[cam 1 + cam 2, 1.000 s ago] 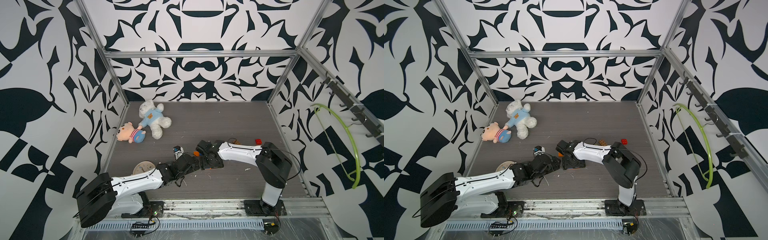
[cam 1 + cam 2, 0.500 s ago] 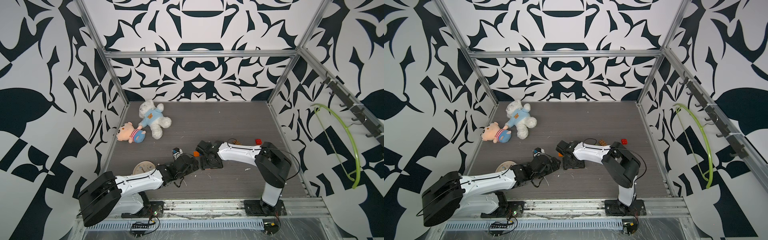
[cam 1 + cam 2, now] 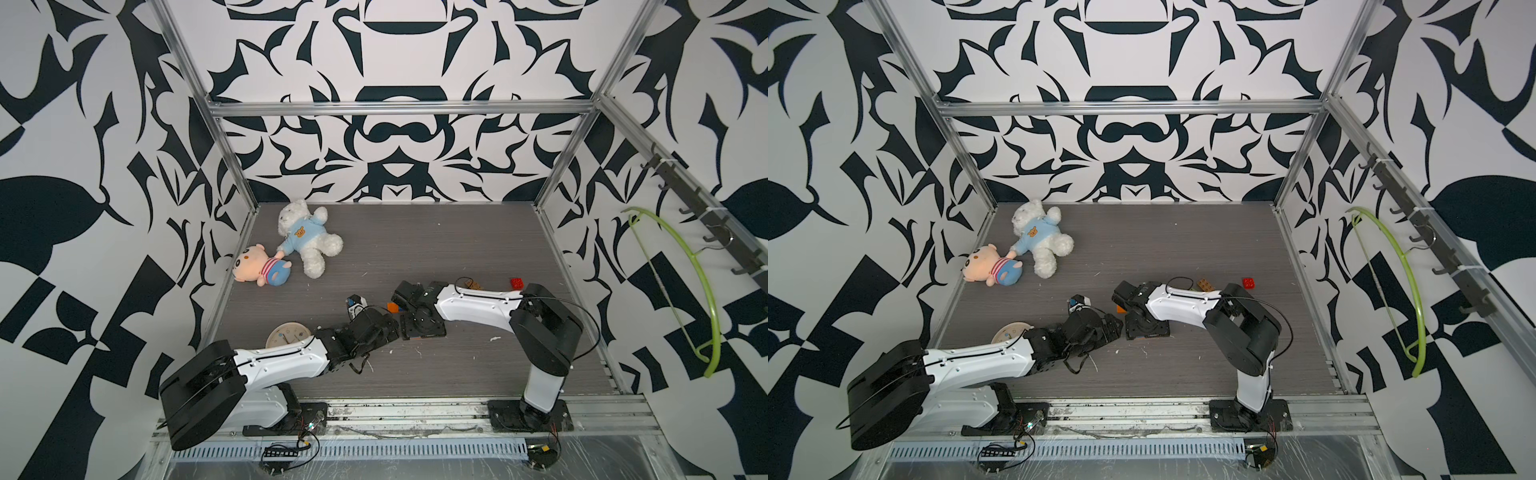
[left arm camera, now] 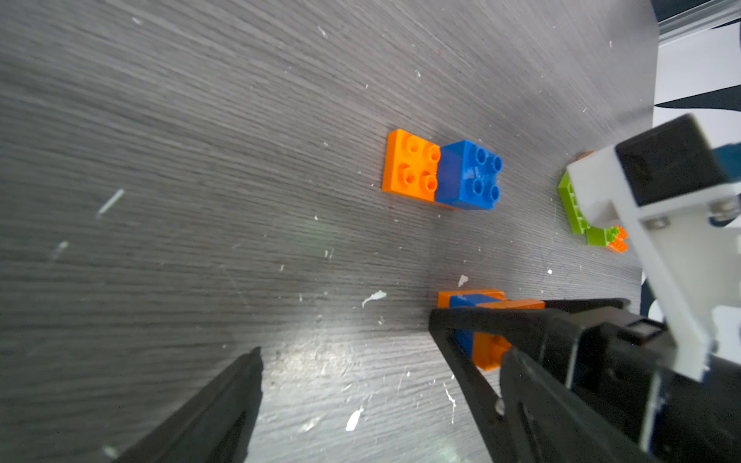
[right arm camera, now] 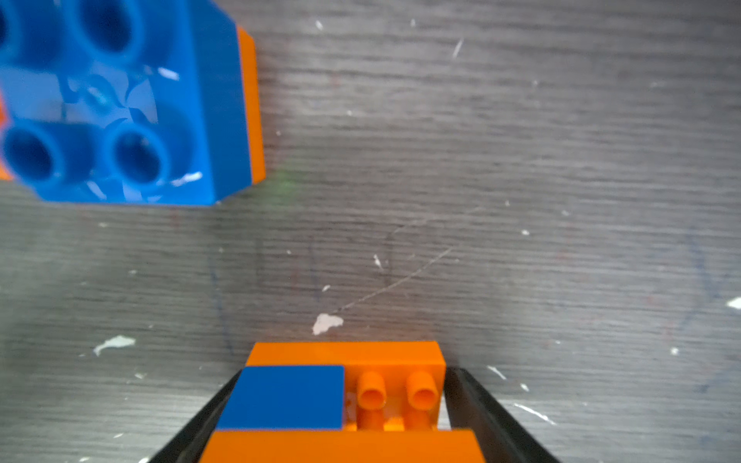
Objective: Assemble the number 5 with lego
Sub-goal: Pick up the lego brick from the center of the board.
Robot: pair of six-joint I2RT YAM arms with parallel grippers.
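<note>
In the right wrist view my right gripper [image 5: 345,373] is shut on a lego stack [image 5: 341,401], a blue square between two orange bricks. It holds the stack low over the table. A separate orange rectangle with a blue square on it [image 4: 441,172] lies flat nearby and fills a corner of the right wrist view [image 5: 120,100]. My left gripper [image 4: 345,340] is open over bare table, right beside the held stack [image 4: 481,320]. Lime green bricks [image 4: 573,208] lie partly hidden behind the right arm's camera mount. In a top view a red brick [image 3: 516,284] and a brown brick [image 3: 473,285] lie behind the right arm.
A white plush bear [image 3: 307,237] and a pink-faced doll [image 3: 259,270] lie at the back left. A round cream clock [image 3: 288,334] sits by the left arm. A green hanger [image 3: 702,299] hangs on the right wall. White flecks dot the table.
My left arm has lowered its gripper slightly. The right arm has stayed in place with the stack between its fingers.
</note>
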